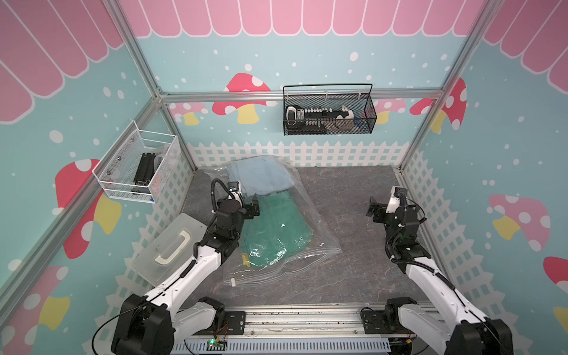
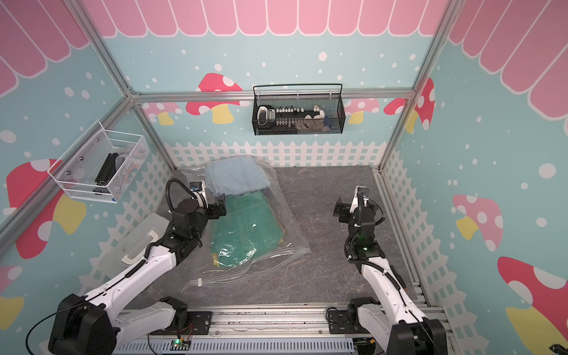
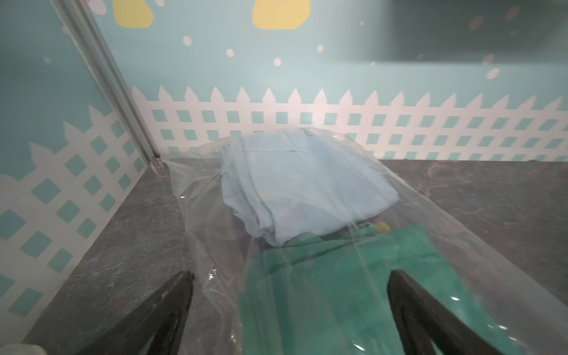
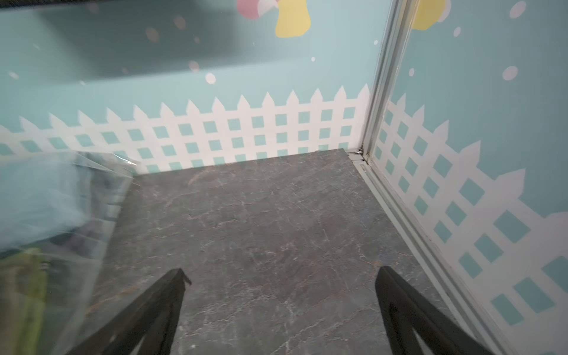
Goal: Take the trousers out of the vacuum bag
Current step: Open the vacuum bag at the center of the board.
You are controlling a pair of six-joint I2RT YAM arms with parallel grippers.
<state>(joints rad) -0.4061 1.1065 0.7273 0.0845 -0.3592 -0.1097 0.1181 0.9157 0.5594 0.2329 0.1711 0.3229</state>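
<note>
The vacuum bag (image 1: 318, 229) (image 2: 289, 229) lies on the left half of the grey table, its zip edge and white slider clip (image 1: 233, 282) toward the front. Inside it, light blue trousers (image 1: 261, 175) (image 3: 307, 184) sit at the back and dark green trousers (image 1: 276, 227) (image 3: 338, 292) in front, with a yellow bit (image 1: 245, 258) at the green pair's front corner. My left gripper (image 1: 253, 209) (image 3: 292, 273) is open, hovering over the bag's left side above the green pair. My right gripper (image 1: 373, 209) (image 4: 282, 270) is open over bare table, well right of the bag (image 4: 101, 215).
A translucent hard box with a white handle (image 1: 169, 246) stands left of the bag beside my left arm. A white mesh basket (image 1: 138, 166) hangs on the left wall, a black mesh basket (image 1: 329, 113) on the back wall. The table (image 1: 353, 276) is walled on three sides.
</note>
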